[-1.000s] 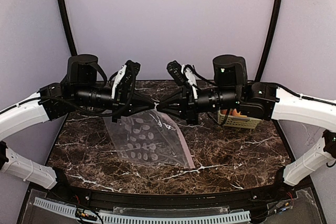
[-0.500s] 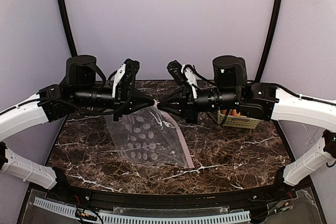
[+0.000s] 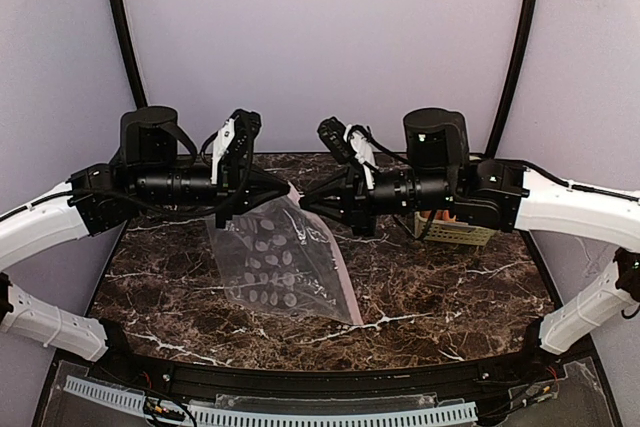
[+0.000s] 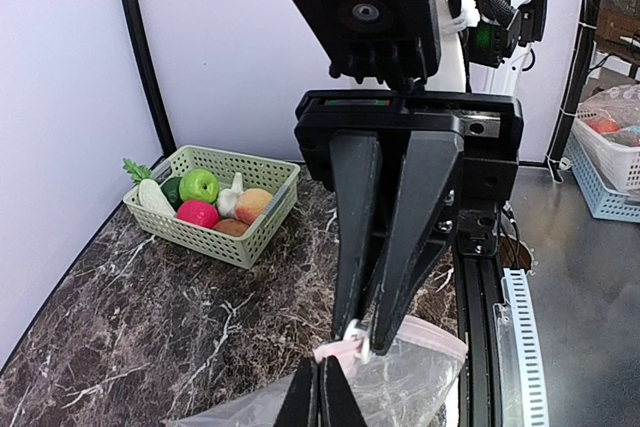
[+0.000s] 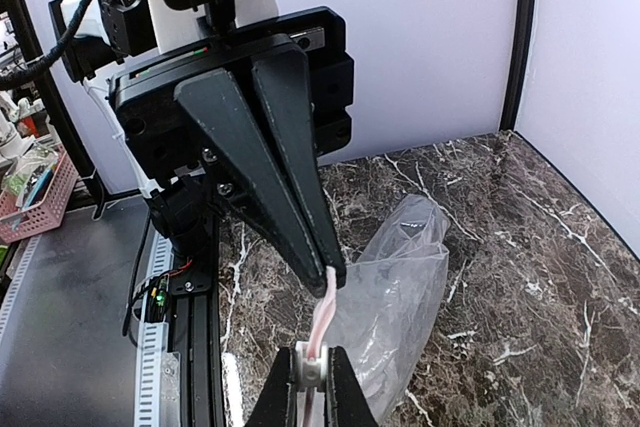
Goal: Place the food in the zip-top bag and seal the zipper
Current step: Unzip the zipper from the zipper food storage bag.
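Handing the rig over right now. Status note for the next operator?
Left gripper: shut on the end of the zipper, held above the table.
Right gripper: shut on the same end, tips almost meeting the left's.
Bag: hangs from that corner toward the table and looks empty. Can't tell if its mouth is open.
Food: all in the basket, far right of the table.
Done: bag picked up.
Left: open it, load the food, seal.
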Available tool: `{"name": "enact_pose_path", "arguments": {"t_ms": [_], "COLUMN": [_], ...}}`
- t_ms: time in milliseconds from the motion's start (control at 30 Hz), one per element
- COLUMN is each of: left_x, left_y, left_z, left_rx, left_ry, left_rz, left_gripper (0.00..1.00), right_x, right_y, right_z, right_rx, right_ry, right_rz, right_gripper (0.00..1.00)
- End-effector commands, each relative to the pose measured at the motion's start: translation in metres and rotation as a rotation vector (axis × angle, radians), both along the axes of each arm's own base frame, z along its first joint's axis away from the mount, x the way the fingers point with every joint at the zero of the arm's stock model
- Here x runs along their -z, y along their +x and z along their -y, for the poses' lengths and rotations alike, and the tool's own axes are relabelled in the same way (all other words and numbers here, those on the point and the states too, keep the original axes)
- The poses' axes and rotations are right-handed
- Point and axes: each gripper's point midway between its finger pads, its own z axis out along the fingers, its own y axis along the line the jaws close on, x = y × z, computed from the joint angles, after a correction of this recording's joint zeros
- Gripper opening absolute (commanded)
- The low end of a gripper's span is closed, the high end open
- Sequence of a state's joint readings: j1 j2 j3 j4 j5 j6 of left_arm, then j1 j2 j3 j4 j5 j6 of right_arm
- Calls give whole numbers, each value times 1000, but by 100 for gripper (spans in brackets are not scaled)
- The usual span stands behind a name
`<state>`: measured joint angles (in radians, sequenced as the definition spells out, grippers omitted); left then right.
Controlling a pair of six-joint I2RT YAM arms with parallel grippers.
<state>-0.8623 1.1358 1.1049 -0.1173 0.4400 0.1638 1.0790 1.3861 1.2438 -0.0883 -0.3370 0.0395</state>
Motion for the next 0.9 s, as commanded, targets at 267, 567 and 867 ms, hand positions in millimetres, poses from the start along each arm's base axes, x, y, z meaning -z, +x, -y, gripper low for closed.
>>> {"name": "enact_pose_path", "arguments": {"t_ms": [267, 567, 867], "left_x": [-10, -15, -22], "left_y": [32, 42, 49], "left_z": [-25, -36, -49], "left_rx": [-205, -261, -315], "left_ry": [-31, -56, -80], "left_rz": [45, 50, 67], "left_gripper": [1, 1, 1], "right_x": [8, 12, 16], "right_y": [-7, -5, -3], "right_z": [-3, -2, -1], "right_rx": [-30, -17, -8], "right_ry": [-2, -9, -16], "right_rz": [-22, -23, -31], "right_gripper": [0, 0, 0]}}
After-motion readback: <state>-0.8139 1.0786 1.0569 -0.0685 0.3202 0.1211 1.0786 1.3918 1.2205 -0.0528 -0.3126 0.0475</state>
